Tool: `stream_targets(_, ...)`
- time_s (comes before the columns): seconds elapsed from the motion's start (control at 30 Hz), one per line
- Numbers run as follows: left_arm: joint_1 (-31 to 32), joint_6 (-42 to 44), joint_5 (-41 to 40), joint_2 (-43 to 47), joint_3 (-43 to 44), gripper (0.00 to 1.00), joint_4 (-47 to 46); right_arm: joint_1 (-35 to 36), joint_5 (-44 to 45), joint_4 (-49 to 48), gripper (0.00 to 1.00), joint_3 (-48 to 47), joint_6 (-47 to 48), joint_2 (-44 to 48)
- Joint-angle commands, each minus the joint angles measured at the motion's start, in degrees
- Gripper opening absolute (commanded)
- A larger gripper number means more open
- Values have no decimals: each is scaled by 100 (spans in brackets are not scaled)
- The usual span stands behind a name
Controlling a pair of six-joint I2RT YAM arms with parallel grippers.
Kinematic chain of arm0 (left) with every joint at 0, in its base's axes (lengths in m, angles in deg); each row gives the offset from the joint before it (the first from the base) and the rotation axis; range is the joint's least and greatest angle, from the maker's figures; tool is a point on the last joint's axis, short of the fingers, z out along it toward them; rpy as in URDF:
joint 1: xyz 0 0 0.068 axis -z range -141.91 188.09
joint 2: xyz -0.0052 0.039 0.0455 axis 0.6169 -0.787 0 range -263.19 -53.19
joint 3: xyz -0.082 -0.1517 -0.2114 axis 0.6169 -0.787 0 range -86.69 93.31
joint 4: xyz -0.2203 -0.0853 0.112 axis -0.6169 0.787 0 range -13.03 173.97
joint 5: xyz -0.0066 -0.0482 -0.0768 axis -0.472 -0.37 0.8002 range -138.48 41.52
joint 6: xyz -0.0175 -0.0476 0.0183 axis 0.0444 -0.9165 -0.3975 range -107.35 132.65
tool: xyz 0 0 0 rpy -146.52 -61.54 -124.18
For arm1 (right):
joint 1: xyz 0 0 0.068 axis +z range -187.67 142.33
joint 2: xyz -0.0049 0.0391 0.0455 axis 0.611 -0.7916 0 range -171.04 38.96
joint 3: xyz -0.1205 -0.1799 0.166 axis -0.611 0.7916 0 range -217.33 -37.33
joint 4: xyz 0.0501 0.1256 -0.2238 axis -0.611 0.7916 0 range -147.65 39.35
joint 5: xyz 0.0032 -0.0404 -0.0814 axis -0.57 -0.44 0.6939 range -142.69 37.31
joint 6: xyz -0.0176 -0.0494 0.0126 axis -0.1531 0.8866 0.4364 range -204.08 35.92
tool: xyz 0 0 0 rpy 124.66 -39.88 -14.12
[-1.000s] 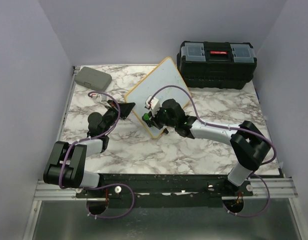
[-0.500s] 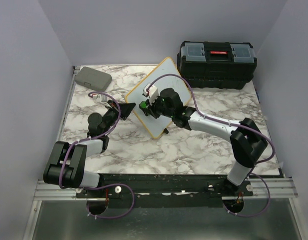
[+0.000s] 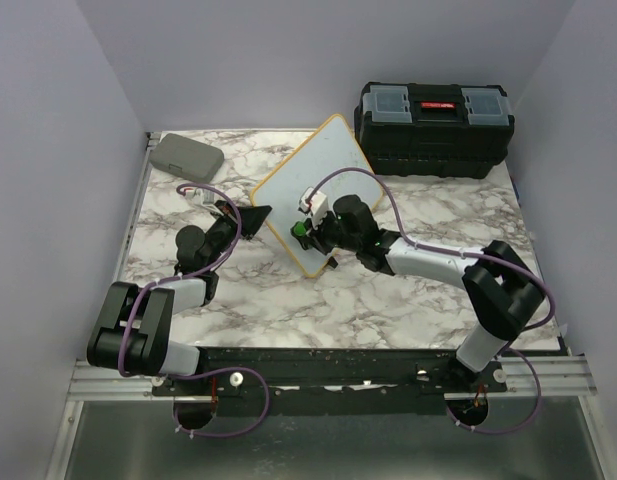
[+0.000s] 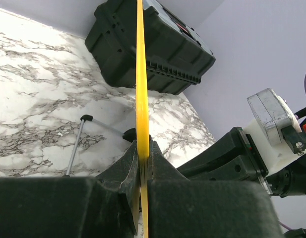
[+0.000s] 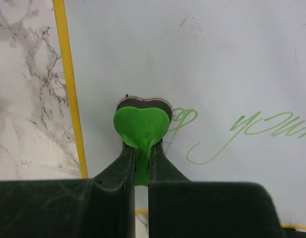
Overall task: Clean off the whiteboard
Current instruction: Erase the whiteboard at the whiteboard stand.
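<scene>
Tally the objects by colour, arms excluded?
White: 1, white rectangular board with yellow wooden frame
Black: 1, black plastic toolbox
Grey: 1, flat grey rectangular case
Green: 1, green heart-shaped eraser
Total: 4

A black toolbox [image 3: 434,128] sits at the far right of the table [image 3: 408,300], close to the back wall [image 3: 288,60]. Its lid has two small see-through boxes, one at each end. There is a red strip in the middle, maybe a label. A flat grey case [image 3: 186,155] lies in the far left corner, well apart from the toolbox. The table top is white with grey swirls, like marble. Pale purple walls stand on three sides. A metal rail [image 3: 108,383] runs along the near edge of the table.
</scene>
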Motion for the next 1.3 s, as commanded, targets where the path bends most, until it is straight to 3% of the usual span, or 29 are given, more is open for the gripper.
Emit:
stream_targets(0.0, 105, -10, 486, -17, -17, 0, -376, 12, -91, 343, 1, 239, 44, -232)
stream_targets(0.4, 94, -14, 556, -109, -49, 0, -470, -22, 277, 257, 1, -1144, -57, -504)
stream_targets(0.6, 80, -1, 567, -108, -80, 0, -479, -41, 343, 322, 1, -1334, -158, -521)
stream_targets(0.77, 71, -14, 564, -152, -98, 0, -520, -58, 295, 432, 1, -1247, -101, -433)
stream_targets(1.27, 31, -1, 602, -142, -100, 0, -502, -86, 137, 451, 1, 154, 189, -358)
